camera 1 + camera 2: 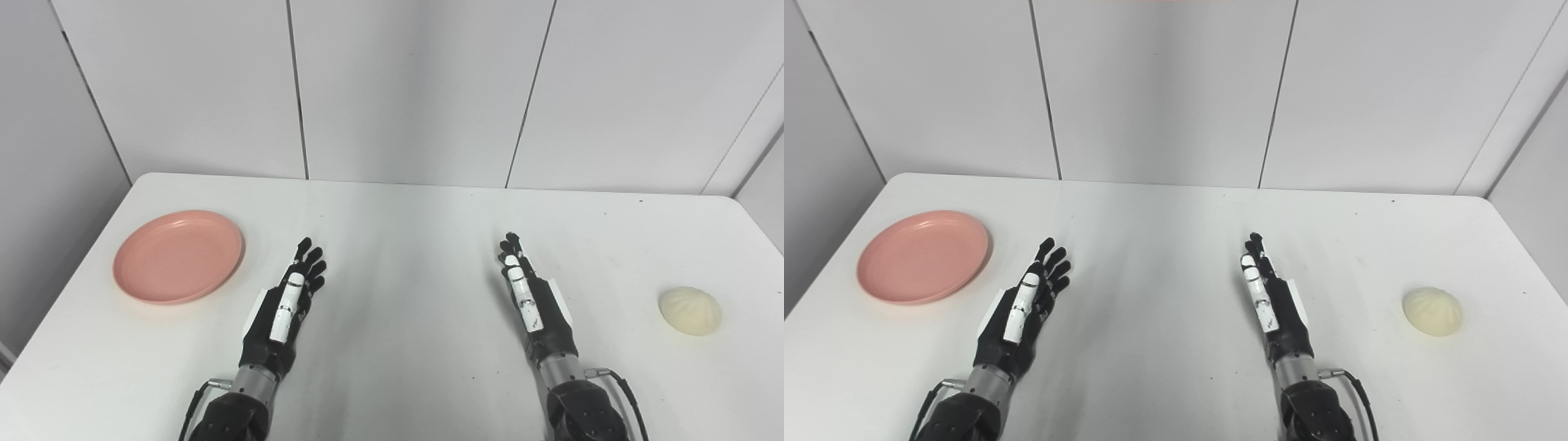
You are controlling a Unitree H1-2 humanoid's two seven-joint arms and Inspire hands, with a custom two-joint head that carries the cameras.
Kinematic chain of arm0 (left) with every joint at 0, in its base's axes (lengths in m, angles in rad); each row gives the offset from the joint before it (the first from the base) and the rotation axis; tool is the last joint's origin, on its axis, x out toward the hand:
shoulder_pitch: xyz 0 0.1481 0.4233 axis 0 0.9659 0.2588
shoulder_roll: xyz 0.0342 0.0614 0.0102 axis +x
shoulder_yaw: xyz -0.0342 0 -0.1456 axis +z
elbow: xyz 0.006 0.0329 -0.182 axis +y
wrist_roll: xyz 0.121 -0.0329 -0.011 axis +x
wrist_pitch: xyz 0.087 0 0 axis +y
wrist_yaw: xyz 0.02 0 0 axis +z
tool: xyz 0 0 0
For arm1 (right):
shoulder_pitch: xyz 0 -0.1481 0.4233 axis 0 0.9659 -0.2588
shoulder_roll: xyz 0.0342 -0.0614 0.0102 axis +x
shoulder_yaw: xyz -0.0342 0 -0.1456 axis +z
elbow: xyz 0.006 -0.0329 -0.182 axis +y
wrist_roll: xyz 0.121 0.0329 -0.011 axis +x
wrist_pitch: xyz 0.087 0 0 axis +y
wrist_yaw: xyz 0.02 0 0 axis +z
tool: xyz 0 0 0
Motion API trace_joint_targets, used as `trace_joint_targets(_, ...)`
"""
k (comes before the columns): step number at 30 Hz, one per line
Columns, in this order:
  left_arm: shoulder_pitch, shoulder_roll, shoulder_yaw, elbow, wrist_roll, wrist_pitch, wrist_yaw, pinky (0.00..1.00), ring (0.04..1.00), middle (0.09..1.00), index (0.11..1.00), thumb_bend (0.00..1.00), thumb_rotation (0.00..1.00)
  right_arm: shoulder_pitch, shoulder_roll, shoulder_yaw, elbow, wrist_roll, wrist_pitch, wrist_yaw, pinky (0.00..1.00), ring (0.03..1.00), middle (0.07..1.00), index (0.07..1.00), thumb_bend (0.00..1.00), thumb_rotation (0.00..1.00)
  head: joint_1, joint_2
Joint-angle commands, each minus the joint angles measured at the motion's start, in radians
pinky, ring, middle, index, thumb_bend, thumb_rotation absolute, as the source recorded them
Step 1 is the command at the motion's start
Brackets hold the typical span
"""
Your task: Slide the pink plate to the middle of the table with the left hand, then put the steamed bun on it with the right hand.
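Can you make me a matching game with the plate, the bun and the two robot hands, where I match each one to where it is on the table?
Things:
1. pink plate
2. steamed bun
3. left hand
4. right hand

Places:
A. far right side of the table, alone
B. left of the middle, open, holding nothing, beside the plate
C. far left side of the table, nothing on it
D. right of the middle, open, holding nothing, apart from the bun

Pairs: 1-C, 2-A, 3-B, 4-D
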Motion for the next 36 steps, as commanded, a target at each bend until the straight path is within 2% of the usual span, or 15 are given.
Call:
trace_joint_targets(1,0.037,0.007,0.001,0.047,0.0,0.034,-0.001,0.97,0.967,0.978,0.978,0.4,1.0,0.006,0.011,0.014,0.018,0.005,0.057,0.023,0.98,0.97,0.972,0.986,0.18,1.0,0.0,0.001)
trace_joint_targets(29,0.036,0.007,0.0,0.051,0.0,0.031,-0.002,0.97,0.969,0.979,0.98,0.4,1.0,0.003,0.012,0.01,0.023,0.015,0.059,0.025,0.99,0.978,0.978,0.991,0.18,1.0,0.008,0.0)
trace_joint_targets(33,0.028,0.004,-0.005,0.078,0.005,0.01,-0.004,0.97,0.968,0.979,0.983,0.41,1.0,0.003,0.005,0.011,0.031,0.012,0.051,0.025,0.98,0.969,0.969,0.987,0.17,1.0,0.061,-0.015)
trace_joint_targets(34,0.023,0.002,-0.008,0.092,0.009,0.0,-0.004,0.97,0.968,0.98,0.985,0.41,1.0,0.002,-0.002,0.009,0.035,0.016,0.048,0.03,0.98,0.971,0.97,0.989,0.17,1.0,0.103,-0.027)
trace_joint_targets(36,0.015,-0.003,-0.016,0.114,0.021,-0.015,0.002,0.97,0.966,0.979,0.987,0.42,1.0,0.002,-0.017,0.007,0.04,0.023,0.038,0.042,0.99,0.975,0.974,0.992,0.16,1.0,0.133,-0.037)
